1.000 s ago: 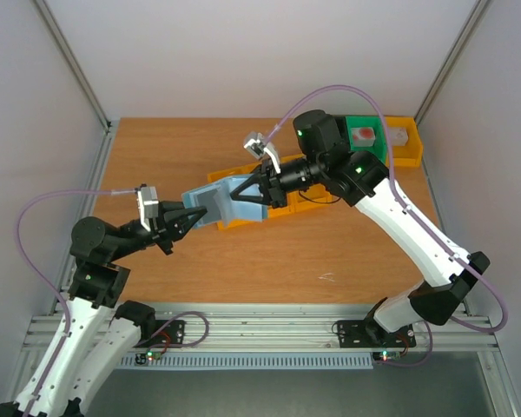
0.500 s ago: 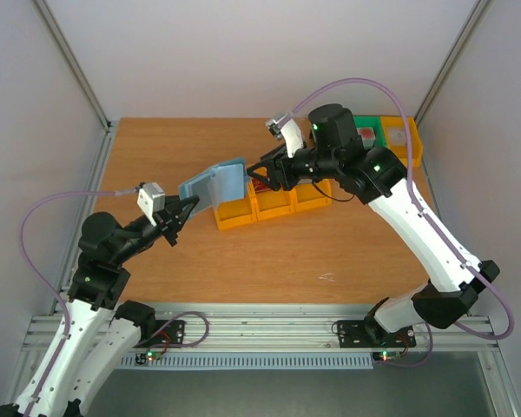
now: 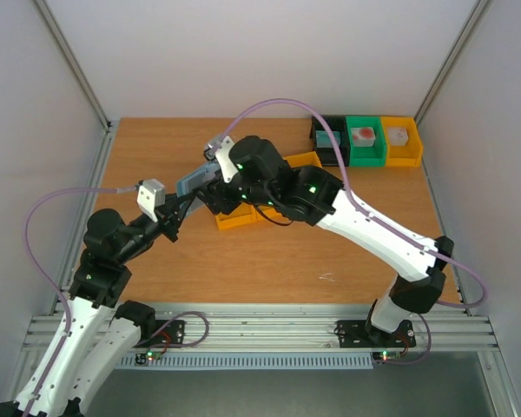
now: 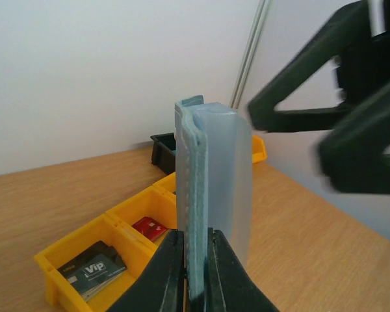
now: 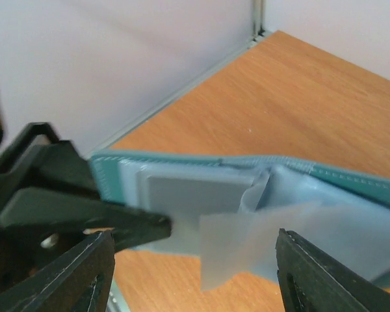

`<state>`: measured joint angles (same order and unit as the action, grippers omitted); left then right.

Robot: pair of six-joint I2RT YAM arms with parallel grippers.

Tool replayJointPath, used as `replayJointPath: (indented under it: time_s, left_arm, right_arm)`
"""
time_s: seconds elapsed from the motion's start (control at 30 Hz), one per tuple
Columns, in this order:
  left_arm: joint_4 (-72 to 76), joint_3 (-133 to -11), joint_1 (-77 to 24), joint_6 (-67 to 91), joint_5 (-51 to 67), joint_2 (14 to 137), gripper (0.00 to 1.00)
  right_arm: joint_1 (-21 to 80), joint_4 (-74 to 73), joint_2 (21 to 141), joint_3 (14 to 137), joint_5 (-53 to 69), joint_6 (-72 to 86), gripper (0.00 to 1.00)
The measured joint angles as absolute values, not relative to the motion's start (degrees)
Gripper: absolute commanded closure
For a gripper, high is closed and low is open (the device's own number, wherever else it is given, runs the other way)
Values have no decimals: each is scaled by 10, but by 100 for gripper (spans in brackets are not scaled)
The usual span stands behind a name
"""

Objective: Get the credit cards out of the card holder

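Movement over the last second: swung the right gripper (image 5: 194, 237) away from the bins (image 4: 75, 239) and back to the wallet (image 4: 201, 188), going from shut to wide open with nothing held. Kept the left gripper (image 4: 196, 273) clamped shut on one edge of the wallet, which stuck straight out from its fingers, off the table.

Already lying in the bins: grey card (image 4: 91, 270) in one compartment, red card (image 4: 149, 229) in the next. Judged from that as two cards out and a return for another. Appeared to leave one pale card (image 5: 192, 192) under a clear sleeve, colour hard to tell through the plastic.

Faced the wallet's inner side from close by, with the sleeves just ahead of the spread fingers and a loose clear flap between them. Showed no contact with the card. Found that card at the end of the wallet nearest the left gripper's pinch, just beside its fingertip.
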<state>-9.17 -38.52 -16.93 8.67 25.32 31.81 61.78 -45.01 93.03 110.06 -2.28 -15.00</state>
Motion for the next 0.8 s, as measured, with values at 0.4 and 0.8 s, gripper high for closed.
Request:
replayJointPath:
  time_s: [0.4, 0.8]
  left_arm:
    - [-55, -384, -170, 165, 300, 317, 100]
    - [2, -374, -163, 281, 357, 317, 98]
  right_arm:
    - [601, -451, 976, 1122, -43, -83, 81]
    - [519, -423, 929, 1059, 87, -63, 99]
